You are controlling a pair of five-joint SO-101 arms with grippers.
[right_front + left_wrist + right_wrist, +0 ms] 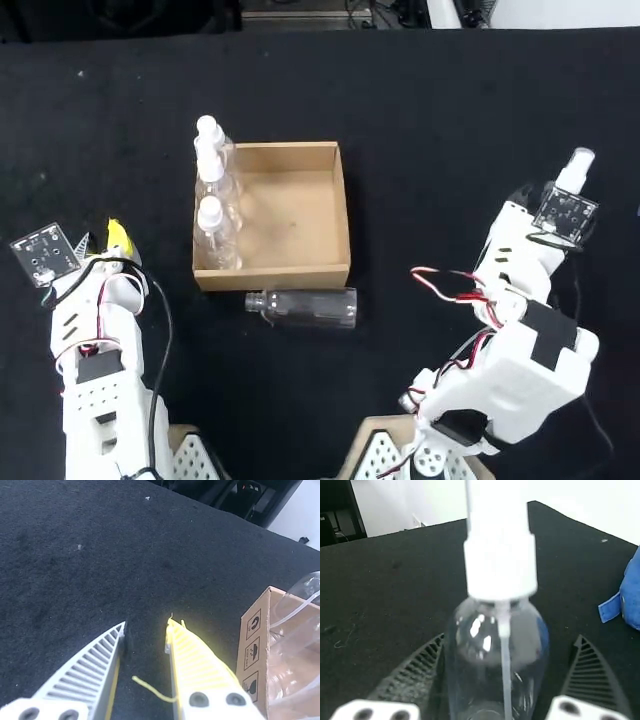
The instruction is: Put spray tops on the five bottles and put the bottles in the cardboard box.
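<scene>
Right up against the right wrist camera stands a capped bottle (495, 680), its white spray top (500, 565) already on and its clear body set deep in the right gripper (510, 640). That gripper is merely bracketing the bottle, not clamping it. The bottle is upright, which suits a standing drop into the cardboard box (300, 275). From the high view it sits far out on the right of the black table (450, 120), well apart from the box.

Three bottles (213, 235) with tops on stand in a row inside the box against one side wall. That packing probably leaves the rest of the floor free for the last two. An uncapped bottle (305, 307) lies on its side just outside the front wall, parallel to it and with its neck towards the left arm's side, so by my reading it needs a top before it can be boxed.

The left gripper (146, 630) is partly shut and empty, its jaws only slightly apart over bare table near the box's outer wall.

Open table lies between the right arm and the box, so the only obstacle I judge on that path is the near rim to clear. A blue object (625, 600) sits close beside the capped bottle and should be avoided.
</scene>
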